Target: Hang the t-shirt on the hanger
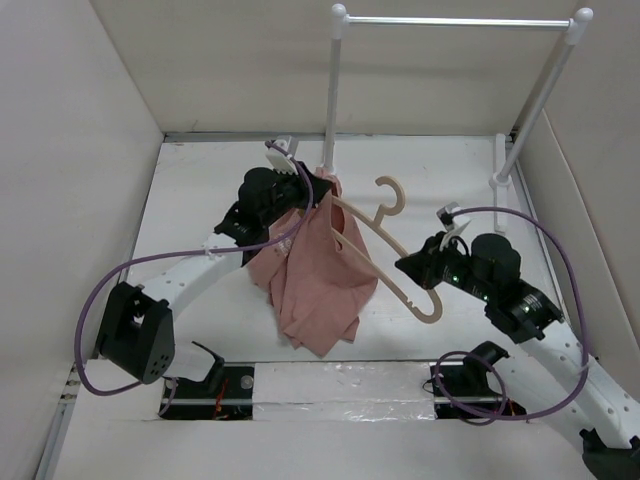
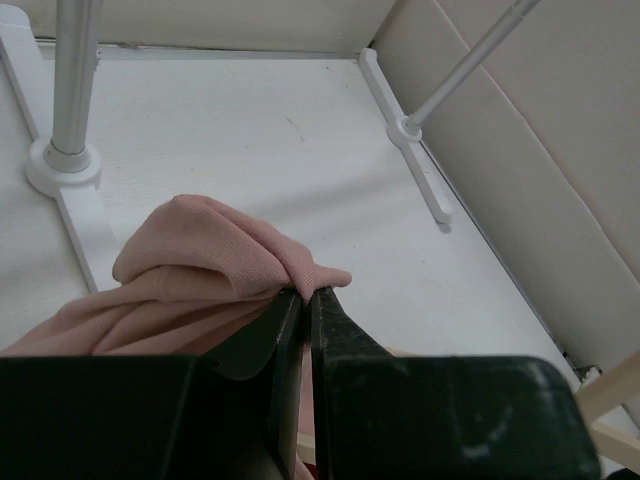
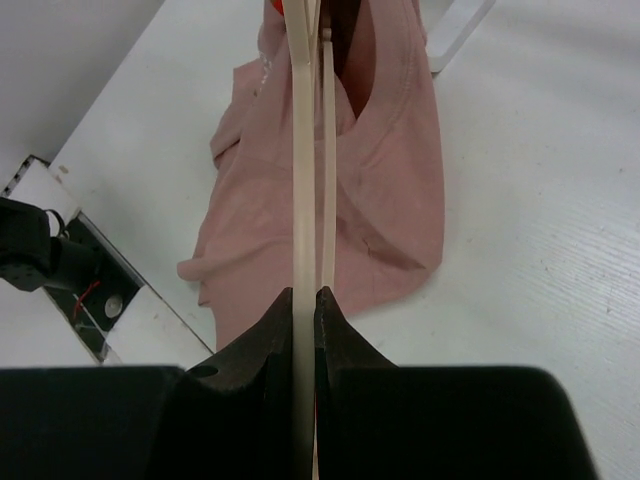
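Crumpled pink t-shirt (image 1: 312, 285), thin beige hanger (image 1: 392, 236)

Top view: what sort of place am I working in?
Probably a robot test cell, not a home: a white table boxed in by plain panels, with a bare rail stand at the back.

A white tubular rail stand (image 1: 455, 20) stands at the far end of the white desk (image 1: 190, 200), its two upright posts set on flat white feet and joined by a crossbar on top, with plain beige panels (image 1: 70, 130) walling the desk's sides and back.
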Robot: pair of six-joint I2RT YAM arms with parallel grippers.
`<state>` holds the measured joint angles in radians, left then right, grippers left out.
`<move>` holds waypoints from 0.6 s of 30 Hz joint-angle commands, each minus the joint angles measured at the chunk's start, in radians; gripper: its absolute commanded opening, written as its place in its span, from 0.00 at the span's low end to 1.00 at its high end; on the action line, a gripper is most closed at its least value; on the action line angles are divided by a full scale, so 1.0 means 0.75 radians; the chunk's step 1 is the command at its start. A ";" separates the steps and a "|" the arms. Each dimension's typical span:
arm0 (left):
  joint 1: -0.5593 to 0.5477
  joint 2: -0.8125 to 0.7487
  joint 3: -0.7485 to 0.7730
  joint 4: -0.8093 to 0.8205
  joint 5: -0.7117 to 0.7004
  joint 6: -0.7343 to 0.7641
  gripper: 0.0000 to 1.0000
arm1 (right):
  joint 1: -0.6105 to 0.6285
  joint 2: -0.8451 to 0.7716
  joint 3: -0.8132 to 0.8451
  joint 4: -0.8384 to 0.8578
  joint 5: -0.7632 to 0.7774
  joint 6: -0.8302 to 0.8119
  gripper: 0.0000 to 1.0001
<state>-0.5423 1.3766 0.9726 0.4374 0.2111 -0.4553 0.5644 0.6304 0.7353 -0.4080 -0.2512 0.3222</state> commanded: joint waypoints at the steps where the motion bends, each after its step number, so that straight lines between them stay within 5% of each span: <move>1: -0.007 -0.123 -0.020 0.141 0.099 -0.051 0.00 | 0.053 0.055 0.028 0.296 0.130 0.012 0.00; 7: -0.007 -0.274 -0.078 0.066 0.023 -0.070 0.00 | 0.227 0.249 0.115 0.495 0.422 0.023 0.00; 10: -0.025 -0.375 -0.100 0.014 -0.119 -0.064 0.00 | 0.366 0.297 0.203 0.485 0.692 -0.020 0.00; 15: -0.071 -0.485 -0.096 -0.051 -0.479 -0.003 0.00 | 0.558 0.340 0.269 0.391 0.846 -0.047 0.00; 18: -0.083 -0.496 -0.092 -0.062 -0.460 0.010 0.00 | 0.677 0.297 0.243 0.356 0.987 -0.010 0.00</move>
<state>-0.5953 1.0164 0.8940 0.3740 -0.0551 -0.4725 1.0203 0.8852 0.8894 -0.1860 0.3096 0.3111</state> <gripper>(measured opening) 0.021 0.124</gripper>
